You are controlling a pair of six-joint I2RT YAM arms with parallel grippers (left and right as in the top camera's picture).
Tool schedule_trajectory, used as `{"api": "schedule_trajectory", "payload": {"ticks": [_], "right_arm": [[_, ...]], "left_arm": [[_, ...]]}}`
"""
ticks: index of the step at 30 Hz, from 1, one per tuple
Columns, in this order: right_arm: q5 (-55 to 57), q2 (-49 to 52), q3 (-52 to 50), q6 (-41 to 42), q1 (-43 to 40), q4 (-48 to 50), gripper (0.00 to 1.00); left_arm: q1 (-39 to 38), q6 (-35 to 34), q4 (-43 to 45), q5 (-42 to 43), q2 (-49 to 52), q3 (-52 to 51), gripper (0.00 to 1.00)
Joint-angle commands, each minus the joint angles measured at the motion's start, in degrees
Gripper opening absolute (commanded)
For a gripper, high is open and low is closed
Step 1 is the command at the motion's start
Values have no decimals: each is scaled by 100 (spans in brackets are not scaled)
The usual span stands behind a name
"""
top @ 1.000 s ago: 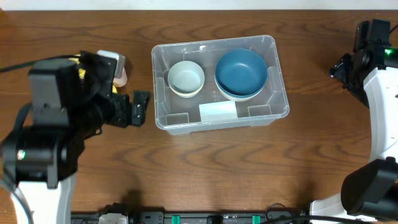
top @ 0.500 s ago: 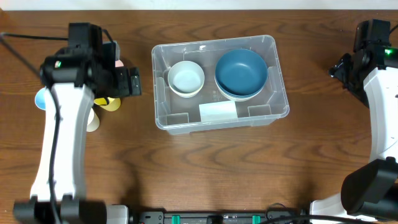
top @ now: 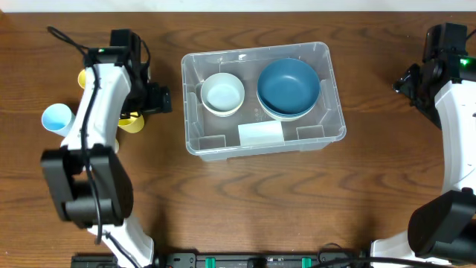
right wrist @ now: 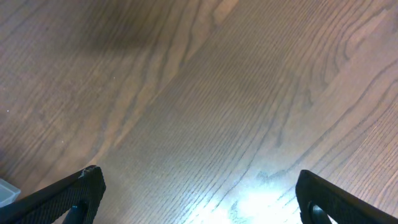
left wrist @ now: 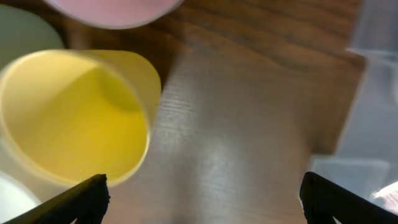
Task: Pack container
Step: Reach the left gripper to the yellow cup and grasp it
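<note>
A: Left hand (left wrist: 202, 200) spread wide, gripping nothing, just above a yellow cup (left wrist: 74, 118) on the bench (top: 297, 201).
B: And the right hand (right wrist: 199, 200)?
A: Also spread and empty, over the wood at far right.
B: The container (top: 256, 49)?
A: Mid-bench, just right of the left hand, holding 1 white bowl (top: 222, 94) left of a blue bowl stack (top: 288, 88).

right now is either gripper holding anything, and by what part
Nothing is held: left gripper open beside the yellow cup, right gripper open over the table.
</note>
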Motion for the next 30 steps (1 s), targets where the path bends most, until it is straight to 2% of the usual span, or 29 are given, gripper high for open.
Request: {"api": "schedule_trajectory", "payload": {"ticks": [1, 10, 11, 16, 17, 18, 25, 30], "right_arm": [[101, 0, 11, 76, -24, -4, 99], [98, 0, 11, 76, -24, -4, 99], [98, 0, 11, 76, -24, -4, 99], [101, 0, 13, 76, -24, -4, 99], [101, 0, 13, 76, -24, -4, 99], [101, 0, 13, 76, -24, -4, 99], [101, 0, 13, 76, -24, -4, 99], [101, 0, 13, 76, -24, -4, 99]], "left_arm": [[39, -63, 92, -87, 299, 63, 98], [149, 125, 398, -308, 686, 63, 100], [164, 125, 428, -343, 686, 63, 95], [184, 122, 468, -341, 686, 63, 20], [184, 120, 463, -341, 686, 63, 9], [184, 105, 442, -339, 686, 63, 6], [157, -186, 55, -337, 601, 66, 6], [-7, -243, -173, -334, -57, 79, 6]]}}
